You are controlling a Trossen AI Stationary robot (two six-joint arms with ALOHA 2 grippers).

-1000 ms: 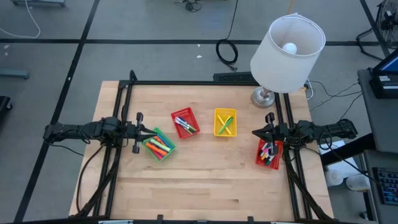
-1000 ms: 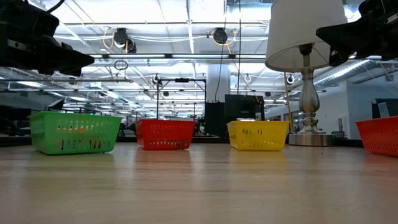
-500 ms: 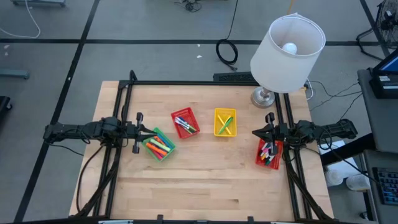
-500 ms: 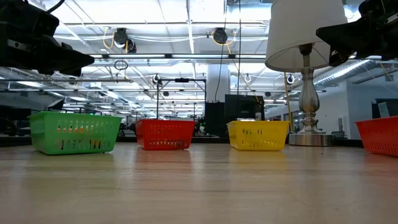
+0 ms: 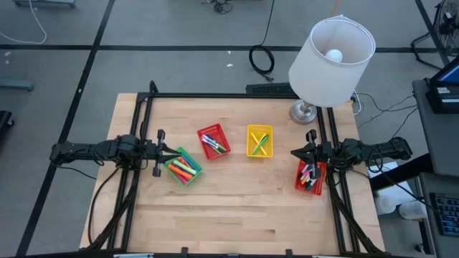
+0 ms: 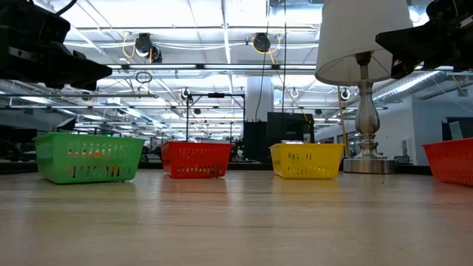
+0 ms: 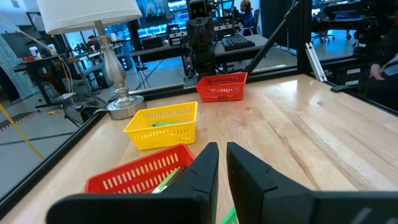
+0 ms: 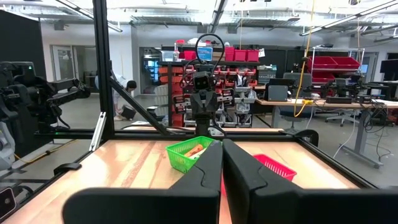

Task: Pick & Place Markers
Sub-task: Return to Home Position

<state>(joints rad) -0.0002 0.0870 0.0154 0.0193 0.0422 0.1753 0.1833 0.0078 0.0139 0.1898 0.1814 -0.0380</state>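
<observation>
Progress: every one of the markers (image 5: 183,169) in view lies inside a basket, and none shows loose on the tabletop (image 5: 237,208). Sorting is judged complete, with only parking the arms left.
Marker locations: green basket (image 6: 89,159) toward the left edge; red basket (image 6: 196,159) and yellow basket (image 6: 307,160) mid-table toward the far edge; second red basket (image 6: 451,162) at the right edge.
Long axes: flat and diagonal in the green and central red baskets, running far-left to near-right. Two markers cross in the yellow basket. In the right-edge basket they run roughly far to near.
Left gripper (image 7: 220,148): raised near the left edge, just beside the green basket, fingers drawn together and holding nothing.
Right gripper (image 8: 222,144): raised at the right edge over the second red basket's far end, fingers together and empty.
</observation>
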